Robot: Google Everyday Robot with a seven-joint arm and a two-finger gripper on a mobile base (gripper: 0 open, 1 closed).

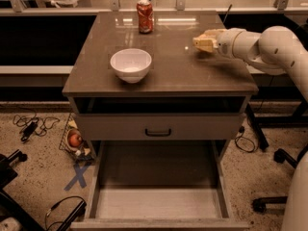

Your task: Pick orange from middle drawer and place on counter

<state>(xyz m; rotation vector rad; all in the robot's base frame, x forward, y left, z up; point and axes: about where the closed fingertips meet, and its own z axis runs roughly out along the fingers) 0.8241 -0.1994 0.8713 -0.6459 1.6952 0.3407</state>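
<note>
Counter right side — gripper, seemingly above

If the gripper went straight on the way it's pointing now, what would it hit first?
The gripper, over the right side of the counter, points left. That line seems to pass between the red can and the white bowl, but it slopes down, so probably the counter top; depth is unclear, and the can sits closest.

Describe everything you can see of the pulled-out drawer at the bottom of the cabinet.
The pulled-out drawer is a wide, deep grey box with tall side walls and a pale floor, drawn out toward the camera below the closed drawer front. The part of its floor that shows is bare. Nothing touches it: the gripper is up over the right side of the counter.
</note>
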